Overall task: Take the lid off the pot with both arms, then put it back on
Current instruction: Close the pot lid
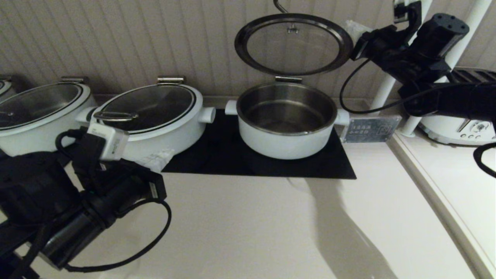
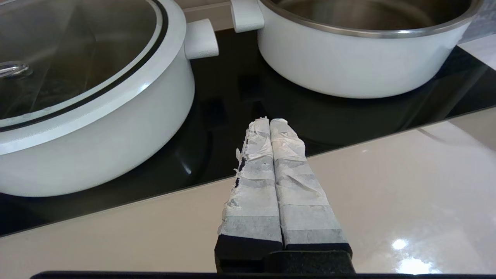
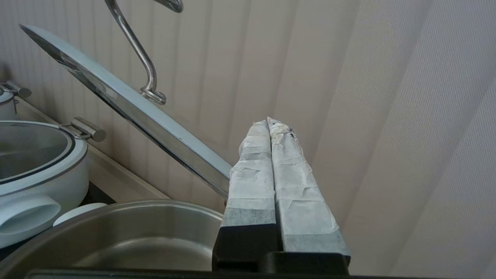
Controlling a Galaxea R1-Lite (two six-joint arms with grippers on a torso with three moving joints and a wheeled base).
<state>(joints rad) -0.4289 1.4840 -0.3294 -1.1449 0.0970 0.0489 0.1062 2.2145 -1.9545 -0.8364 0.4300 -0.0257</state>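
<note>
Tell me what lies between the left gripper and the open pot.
Only bare black cooktop lies between the left gripper and the pot, seen in the left wrist view.

Glossy white pot, steel-lined

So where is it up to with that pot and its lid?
Opening looks done: the round glass lid with dark steel rim stands tilted up behind the deep white pot with steel bowl, which is uncovered. In hand: the right gripper, fingers together, sits at the lid's edge. The left gripper waits low, shut on nothing. Left: lowering the lid back.
</note>
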